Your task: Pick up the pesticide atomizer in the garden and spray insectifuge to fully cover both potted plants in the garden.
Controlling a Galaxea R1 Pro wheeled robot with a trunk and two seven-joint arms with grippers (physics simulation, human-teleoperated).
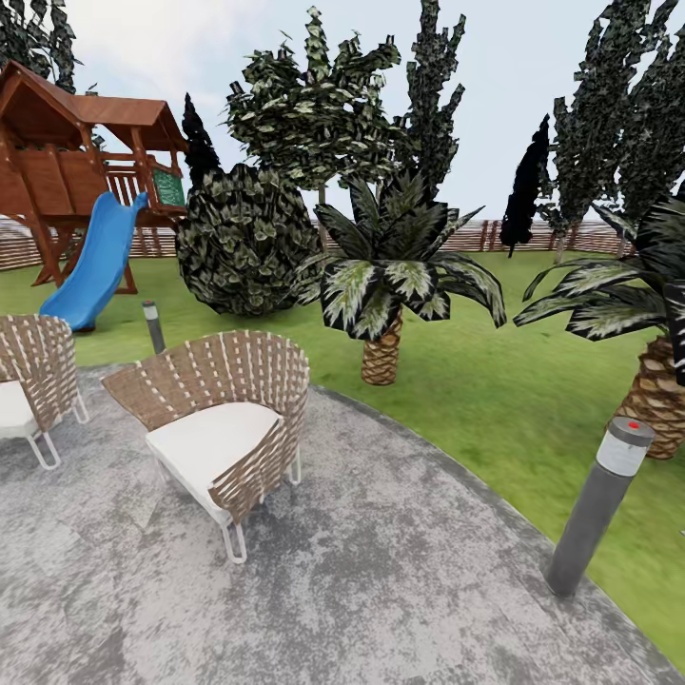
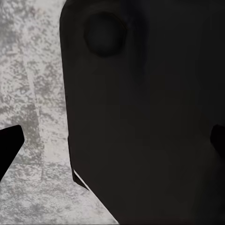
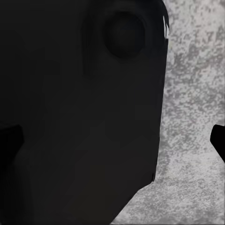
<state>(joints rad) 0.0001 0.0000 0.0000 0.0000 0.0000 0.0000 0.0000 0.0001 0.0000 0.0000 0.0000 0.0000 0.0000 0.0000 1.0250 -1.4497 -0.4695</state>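
Garden's green lawn (image 1: 495, 381) lay beyond the curved edge of the mottled grey paved patio (image 1: 381, 571) — open paving beside the woven wicker chair (image 1: 224, 428). Finger spread: wide open, either wrist view.

A green lawn (image 1: 476, 381) is seen beyond grey mottled paving (image 1: 381, 571). It is bordered by a brown slatted wooden fence (image 1: 580, 238) and planted with scaly-trunked palms (image 1: 390, 276).
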